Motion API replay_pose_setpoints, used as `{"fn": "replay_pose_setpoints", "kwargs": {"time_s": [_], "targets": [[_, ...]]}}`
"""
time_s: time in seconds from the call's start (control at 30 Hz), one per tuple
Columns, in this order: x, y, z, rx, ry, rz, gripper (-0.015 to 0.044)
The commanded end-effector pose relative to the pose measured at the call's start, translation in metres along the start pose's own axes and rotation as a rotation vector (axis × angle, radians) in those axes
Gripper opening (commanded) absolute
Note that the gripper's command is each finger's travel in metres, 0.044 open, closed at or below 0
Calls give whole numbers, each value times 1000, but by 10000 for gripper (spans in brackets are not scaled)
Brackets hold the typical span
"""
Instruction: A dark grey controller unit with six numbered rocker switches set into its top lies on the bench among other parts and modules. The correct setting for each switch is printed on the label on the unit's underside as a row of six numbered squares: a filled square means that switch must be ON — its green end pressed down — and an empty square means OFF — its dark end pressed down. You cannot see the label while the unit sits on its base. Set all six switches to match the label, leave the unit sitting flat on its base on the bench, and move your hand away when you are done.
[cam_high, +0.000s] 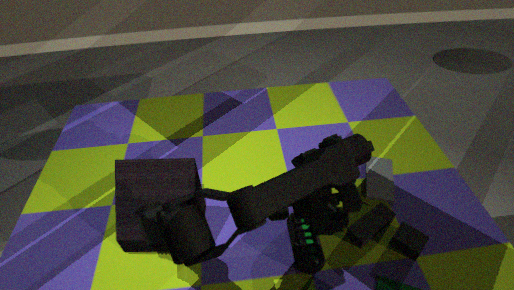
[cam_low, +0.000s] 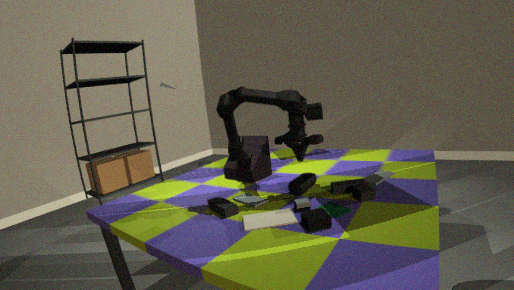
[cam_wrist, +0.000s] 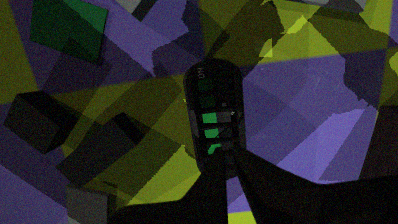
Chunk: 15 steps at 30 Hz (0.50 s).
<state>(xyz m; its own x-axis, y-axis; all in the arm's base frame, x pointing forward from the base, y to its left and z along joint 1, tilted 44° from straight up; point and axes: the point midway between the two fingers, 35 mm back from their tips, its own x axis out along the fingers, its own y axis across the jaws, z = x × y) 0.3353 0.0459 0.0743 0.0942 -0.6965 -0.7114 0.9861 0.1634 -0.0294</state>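
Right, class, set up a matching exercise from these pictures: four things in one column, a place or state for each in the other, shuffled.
Things:
1. gripper
2. controller unit
3. cardboard boxes
4. pale flat panel

Places or states:
A. on a low shelf of the metal rack
B. fingers shut, holding nothing, over the bench
C. lying on the bench, green switch ends showing on top
D. flat on the bench, nearer the exterior camera than the controller

Pairs: 1-B, 2-C, 3-A, 4-D
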Motion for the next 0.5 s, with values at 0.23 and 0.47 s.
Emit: {"fn": "replay_pose_setpoints", "kwargs": {"time_s": [0.23,0.47], "targets": [[0,-1,-1,4,4,-4,0],[0,0,0,0,0,0,131]]}}
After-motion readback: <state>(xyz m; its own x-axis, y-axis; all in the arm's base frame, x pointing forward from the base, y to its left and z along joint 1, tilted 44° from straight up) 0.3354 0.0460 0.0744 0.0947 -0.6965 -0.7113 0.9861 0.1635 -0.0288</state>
